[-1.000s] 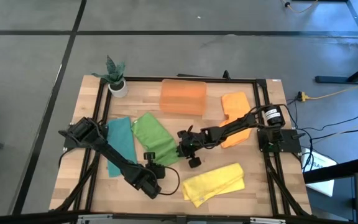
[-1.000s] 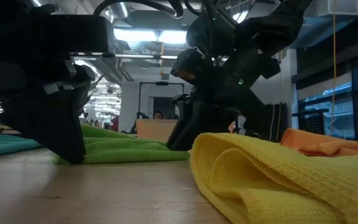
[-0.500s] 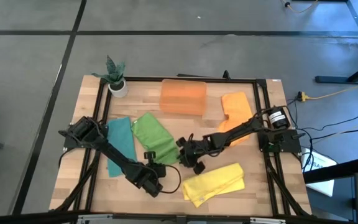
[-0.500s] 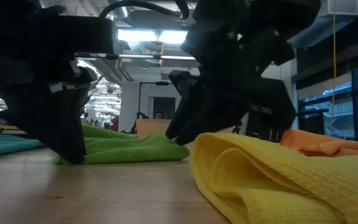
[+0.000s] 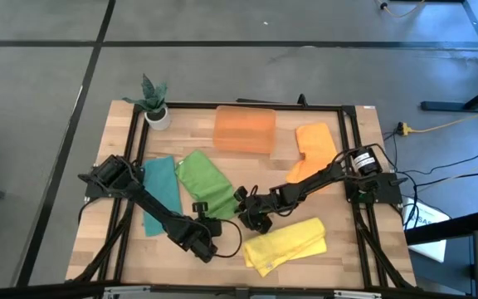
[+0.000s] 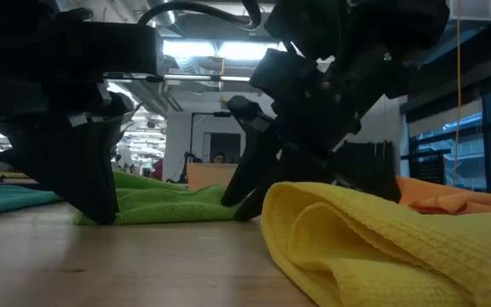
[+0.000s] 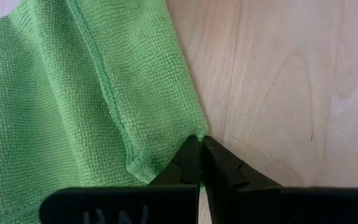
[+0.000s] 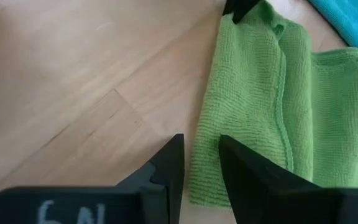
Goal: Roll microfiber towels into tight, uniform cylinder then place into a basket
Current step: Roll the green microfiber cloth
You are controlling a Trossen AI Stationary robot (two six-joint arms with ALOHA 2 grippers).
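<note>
step: gripping green towel (image 5: 207,183) to start a roll | where: flat on the bench (image 5: 305,262), between teal and yellow towels, basket (image 5: 244,129) well apart | left hand (image 7: 199,155): pressed together, pinching its near corner hem | right hand (image 8: 199,163): spread, poised over the other near corner | handling: we judge it soft, light, floppy; grip the hem corners
</note>
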